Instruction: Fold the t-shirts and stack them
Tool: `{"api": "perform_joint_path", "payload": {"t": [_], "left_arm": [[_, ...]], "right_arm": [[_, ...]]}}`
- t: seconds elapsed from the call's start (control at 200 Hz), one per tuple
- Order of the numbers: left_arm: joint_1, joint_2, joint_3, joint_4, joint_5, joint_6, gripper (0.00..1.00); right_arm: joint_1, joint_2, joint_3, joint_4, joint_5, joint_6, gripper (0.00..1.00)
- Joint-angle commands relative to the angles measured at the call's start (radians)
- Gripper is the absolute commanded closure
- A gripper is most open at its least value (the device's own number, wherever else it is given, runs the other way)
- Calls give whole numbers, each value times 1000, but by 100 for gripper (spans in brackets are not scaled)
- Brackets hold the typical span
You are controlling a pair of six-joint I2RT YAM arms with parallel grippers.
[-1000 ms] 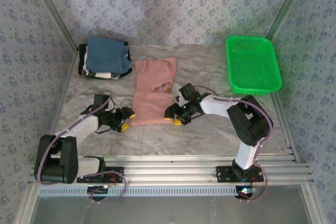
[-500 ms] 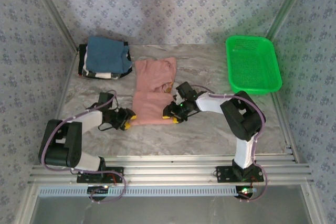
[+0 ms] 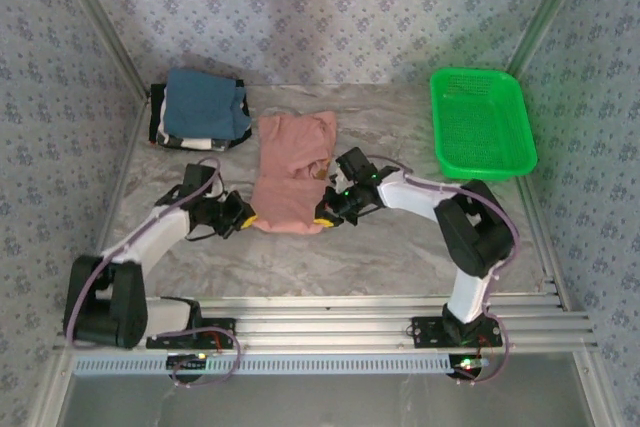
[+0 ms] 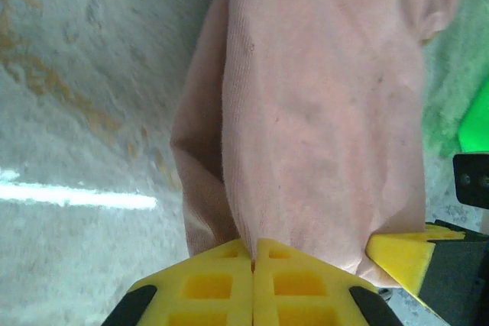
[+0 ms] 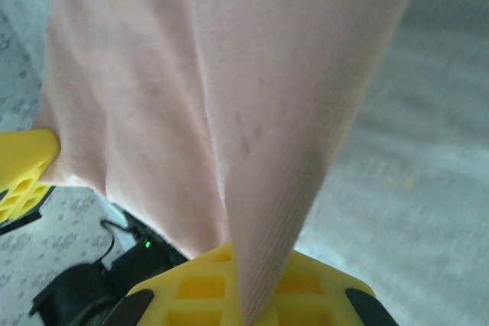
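A salmon-pink t-shirt (image 3: pixel 292 172) lies folded lengthwise at the middle of the table, its near hem lifted off the surface. My left gripper (image 3: pixel 246 219) is shut on the hem's left corner; in the left wrist view the pink cloth (image 4: pixel 321 112) runs into the closed yellow jaws (image 4: pixel 254 253). My right gripper (image 3: pixel 326 217) is shut on the hem's right corner, and the right wrist view has the cloth (image 5: pixel 229 97) pinched between its yellow fingers (image 5: pixel 191 280). A stack of folded t-shirts (image 3: pixel 203 109), blue on top, sits at the back left.
A green mesh basket (image 3: pixel 481 122) stands at the back right. Patterned walls close in the table on three sides. An aluminium rail (image 3: pixel 350 322) runs along the near edge by the arm bases.
Both grippers have closed on the pink shirt's near hem corners and moved slightly away from me, lifting the hem off the table.
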State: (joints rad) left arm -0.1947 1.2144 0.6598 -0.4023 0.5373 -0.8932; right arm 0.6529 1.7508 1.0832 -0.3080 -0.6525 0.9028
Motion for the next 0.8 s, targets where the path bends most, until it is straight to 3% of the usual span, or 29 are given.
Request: {"api": "perform_joint_path", "payload": {"t": [0.0,0.28,0.385,0.575,0.795], "left_arm": [[-36,-149,-59,-150,-16,-36,95],[-192,-647,-142,-494,-79,-259,96],[-233,-746,-127,-552,-104,-332,96],[-235,-628,-35,-473,-117,-307,96],[-214,-366,157,-369,-116,-216,97]], "right_arm": [[65,-113,-57,-101,-39,39,97],[250,-400,-286,-91,21,292,97],[284,-467,-323,-98,43,342,97],[241,-490,-302,-132,38,319,97],[93,-441,-134,-278,-21,184,97]]}}
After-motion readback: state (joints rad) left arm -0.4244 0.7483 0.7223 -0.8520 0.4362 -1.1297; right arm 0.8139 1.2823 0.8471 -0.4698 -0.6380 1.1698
